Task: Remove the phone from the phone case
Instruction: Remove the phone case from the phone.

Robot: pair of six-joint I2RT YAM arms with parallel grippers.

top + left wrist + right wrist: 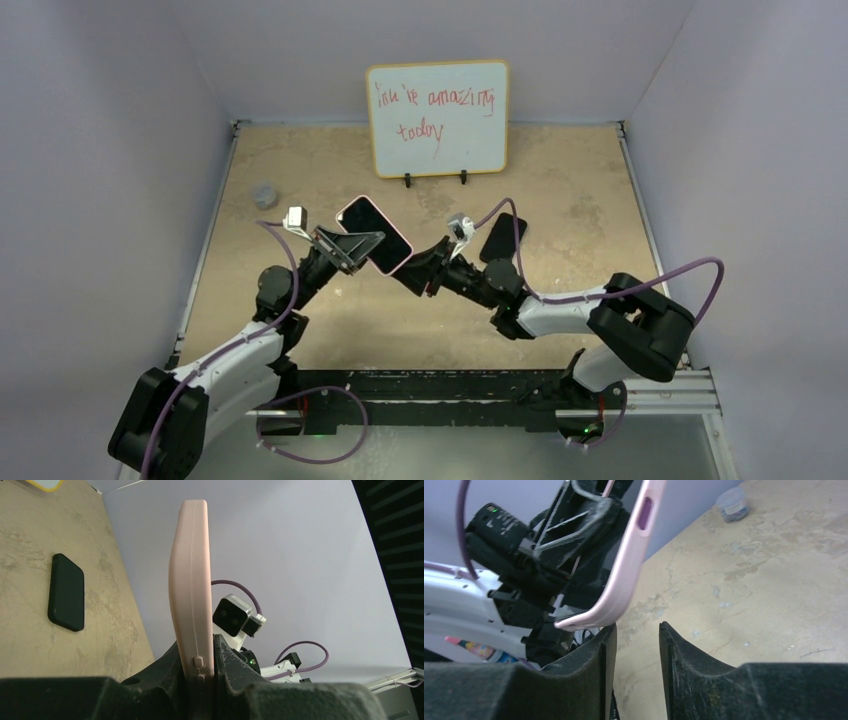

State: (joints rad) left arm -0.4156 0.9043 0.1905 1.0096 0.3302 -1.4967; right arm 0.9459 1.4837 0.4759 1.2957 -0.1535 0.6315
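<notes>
A worn tan tabletop is walled in pale lilac. The pink rubbery phone case, its dark face judged to be the phone, is pinched aloft by the left gripper, long axis 10 to 4 o'clock. The right gripper, spread and empty, is set just beside the 4 o'clock corner. A flat black slab is laid at 2 o'clock, apart; bare table is left beneath.

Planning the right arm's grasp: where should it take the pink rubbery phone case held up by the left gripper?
I'd grip the pink rubbery phone case at its free rounded corner nearest the right arm, coming from the right, jaws across the thin edge. The left gripper clamps the buttoned edge, leaving that corner clear, and the open right gripper sits right by it.
</notes>
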